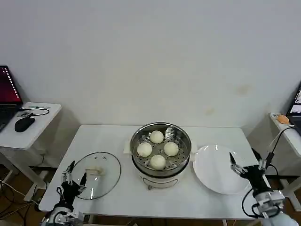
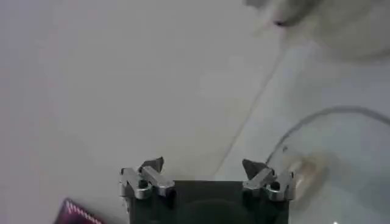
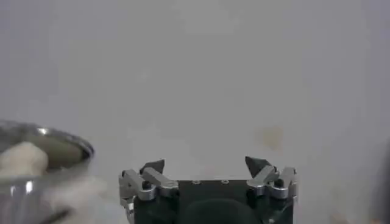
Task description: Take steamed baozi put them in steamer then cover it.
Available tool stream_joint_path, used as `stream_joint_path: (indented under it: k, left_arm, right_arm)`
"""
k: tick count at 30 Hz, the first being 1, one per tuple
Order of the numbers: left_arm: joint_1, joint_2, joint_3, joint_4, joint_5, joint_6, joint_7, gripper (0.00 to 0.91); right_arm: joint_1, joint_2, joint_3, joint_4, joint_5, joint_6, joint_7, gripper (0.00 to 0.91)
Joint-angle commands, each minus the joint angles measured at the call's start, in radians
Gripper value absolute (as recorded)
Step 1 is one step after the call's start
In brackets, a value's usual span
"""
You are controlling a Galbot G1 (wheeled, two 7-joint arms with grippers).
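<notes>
All four steamed baozi (image 1: 157,149) sit in the steamer (image 1: 184,136), so covering's next: left gripper (image 1: 74,177), fingers open, must grasp the cover (image 1: 106,162) at nine o'clock; right gripper (image 1: 243,165) moves open

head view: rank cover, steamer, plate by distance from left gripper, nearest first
1. cover: flat on the table just right of the open left gripper.
2. steamer: table centre, four baozi inside.
3. plate: far right, by the right gripper.

An empty white plate (image 1: 217,170) sits on the white table (image 1: 108,136).
</notes>
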Motion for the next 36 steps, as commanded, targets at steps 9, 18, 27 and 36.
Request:
stream_joint_path:
  k: [9,18,27,36]
  left_arm:
    - [-0.198,0.04,0.115,0.248,0.28,-0.028,-0.045,0.907]
    - [-0.29,0.041,0.165,0.321,0.273,-0.019,-0.042,0.907]
    - [-0.326,0.034,0.187,0.356,0.267,-0.012,-0.04,0.846]
    - [-0.316,0.024,0.172,0.359,0.27,-0.011,-0.051,0.0]
  right_arm:
    - [-0.106,0.131,0.074,0.026,-0.039,0.054,0.009,0.907]
    - [-0.117,0.158,0.062,0.045,-0.046,0.052,0.007,0.907]
    - [-0.127,0.171,0.062,0.048,-0.049,0.059,0.008,0.907]
    - [-0.128,0.171,0.037,0.055,-0.051,0.061,0.014,0.907]
